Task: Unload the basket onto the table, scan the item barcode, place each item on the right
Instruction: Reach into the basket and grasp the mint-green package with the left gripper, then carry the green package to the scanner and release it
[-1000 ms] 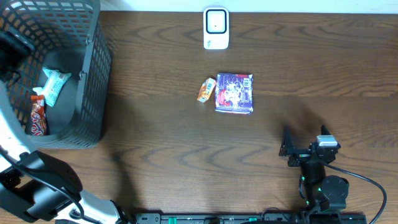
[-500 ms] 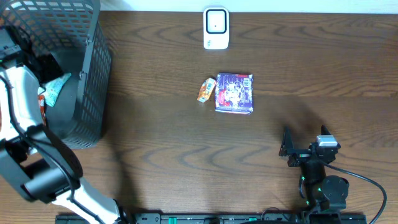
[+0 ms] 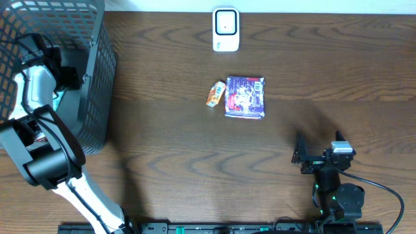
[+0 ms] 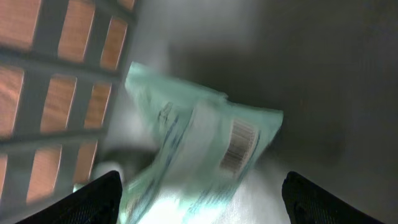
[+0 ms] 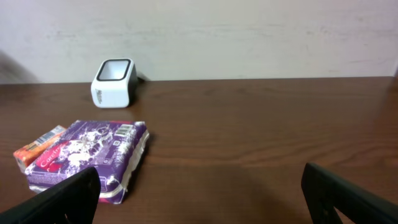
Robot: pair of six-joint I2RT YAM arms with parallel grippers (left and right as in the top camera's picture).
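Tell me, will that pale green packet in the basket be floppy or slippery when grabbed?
Probably floppy: the green packet looks creased and bent, like a thin soft wrapper. It is likely light for its size, since it lies loosely tilted near the basket wall. Its smooth printed film, barcode showing, may slip a little when pinched.

Dark brown wood-grain table (image 3: 195, 149) fills nearly the whole overhead frame, grain running left to right. Pale strip along the top edge is where the table ends. Right wrist view: plain off-white wall (image 5: 249, 31), faintly smudged, across the upper half behind the table's far edge. Soft, even light, mild sheen on the wood.
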